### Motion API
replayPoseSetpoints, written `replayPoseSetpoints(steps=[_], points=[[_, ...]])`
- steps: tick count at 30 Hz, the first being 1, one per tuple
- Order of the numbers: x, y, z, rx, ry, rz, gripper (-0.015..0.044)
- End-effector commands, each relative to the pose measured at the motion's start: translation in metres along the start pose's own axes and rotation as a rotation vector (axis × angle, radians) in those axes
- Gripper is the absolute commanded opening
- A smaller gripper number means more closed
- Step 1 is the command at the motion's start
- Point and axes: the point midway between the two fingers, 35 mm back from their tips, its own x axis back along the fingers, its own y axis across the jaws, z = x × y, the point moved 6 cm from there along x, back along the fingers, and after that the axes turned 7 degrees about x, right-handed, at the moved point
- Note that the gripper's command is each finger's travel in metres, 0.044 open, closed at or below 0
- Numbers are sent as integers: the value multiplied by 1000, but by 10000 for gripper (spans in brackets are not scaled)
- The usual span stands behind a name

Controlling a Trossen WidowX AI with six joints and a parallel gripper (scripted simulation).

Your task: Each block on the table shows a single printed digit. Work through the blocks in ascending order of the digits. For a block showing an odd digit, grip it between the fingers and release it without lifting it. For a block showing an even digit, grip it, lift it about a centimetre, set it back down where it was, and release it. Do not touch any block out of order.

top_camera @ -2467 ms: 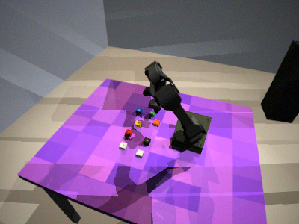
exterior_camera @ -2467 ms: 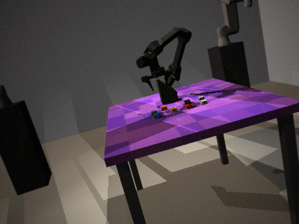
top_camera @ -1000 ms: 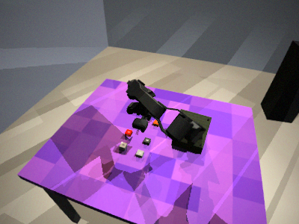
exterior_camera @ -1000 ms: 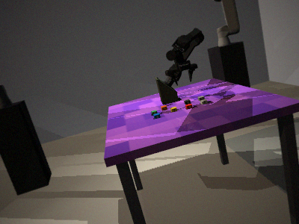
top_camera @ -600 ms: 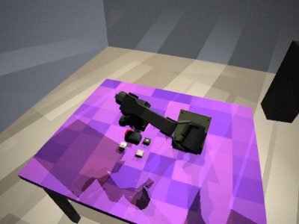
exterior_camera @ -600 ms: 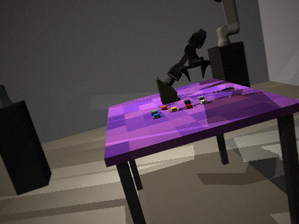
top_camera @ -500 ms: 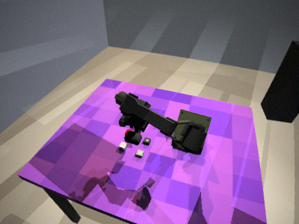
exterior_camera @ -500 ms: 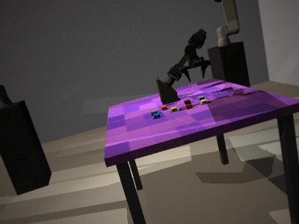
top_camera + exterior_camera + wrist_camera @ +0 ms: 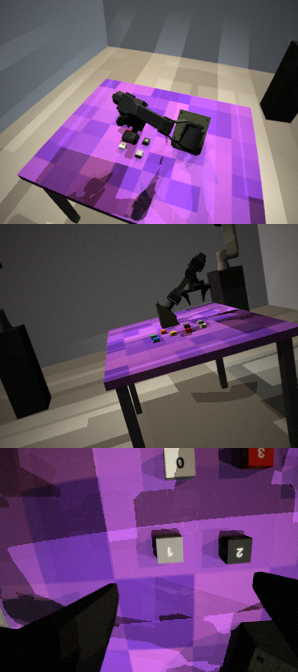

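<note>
My gripper [image 9: 185, 585] [image 9: 130, 139] [image 9: 197, 296] is open and empty, hanging well above the purple table [image 9: 208, 179] [image 9: 156, 362]. In the wrist view four blocks lie ahead of the fingers. The cream block "0" [image 9: 180, 462] [image 9: 122, 145] [image 9: 203, 325] and the red block "3" [image 9: 260, 451] [image 9: 128, 130] [image 9: 188, 330] form the far row. The pale block "1" [image 9: 168, 548] [image 9: 139, 153] [image 9: 201, 322] and the black block "2" [image 9: 236, 548] [image 9: 146, 140] [image 9: 186, 325] form the near row. None touches the fingers.
More blocks show in the exterior view: yellow [image 9: 173, 333], orange [image 9: 163, 331], green [image 9: 153, 337] and blue [image 9: 156, 340]. The arm's dark base plate [image 9: 194, 128] [image 9: 165, 317] stands behind the blocks. Black pedestals stand off the table [image 9: 283, 86] [image 9: 18, 373].
</note>
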Motion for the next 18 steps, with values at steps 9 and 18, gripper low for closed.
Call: replayPoseSetpoints(steps=[9, 18], points=[[-2, -28, -82, 2, -4, -4, 400], [-2, -28, -82, 2, -4, -4, 400]])
